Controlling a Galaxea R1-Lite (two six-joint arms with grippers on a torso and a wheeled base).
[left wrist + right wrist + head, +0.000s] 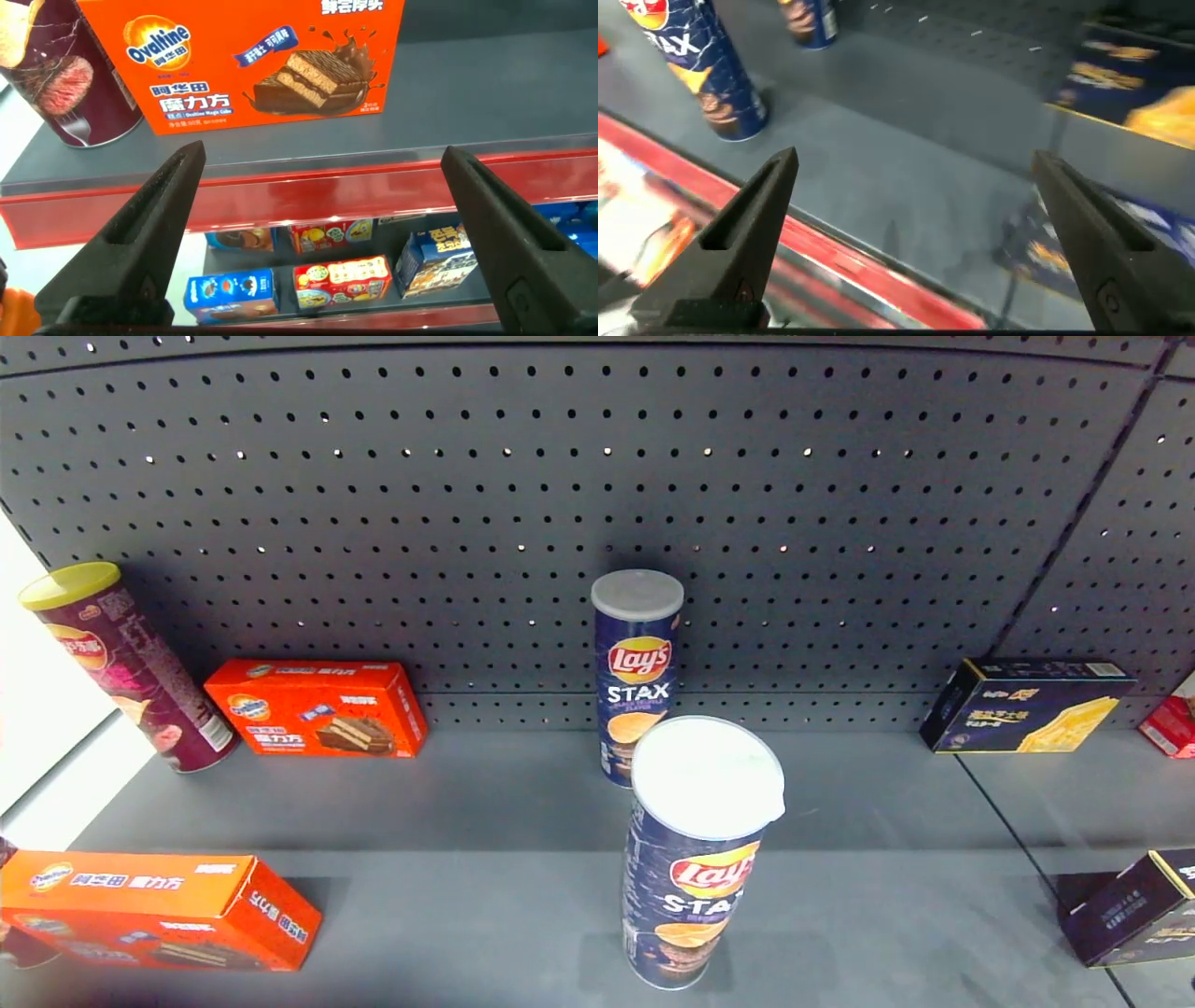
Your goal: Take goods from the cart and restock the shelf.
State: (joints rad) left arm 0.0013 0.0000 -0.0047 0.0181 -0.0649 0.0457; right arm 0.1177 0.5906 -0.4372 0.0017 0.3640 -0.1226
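The near chip can (695,859) is standing upright on the shelf (448,803), its lid partly hiding the far chip can (637,663) behind it. An orange box (159,910) and a dark box (1130,905) are being cut off at the head view's lower corners. The left end effector (322,157) and the right end effector (913,161) are being held wide apart, empty, at the shelf's front edge.

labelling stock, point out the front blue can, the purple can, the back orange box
front blue can (707,777), head view, white lid
purple can (140,674), head view, side label
back orange box (313,714), head view, front face

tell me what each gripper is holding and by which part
Nothing is held: the left gripper and right gripper are both open and empty.
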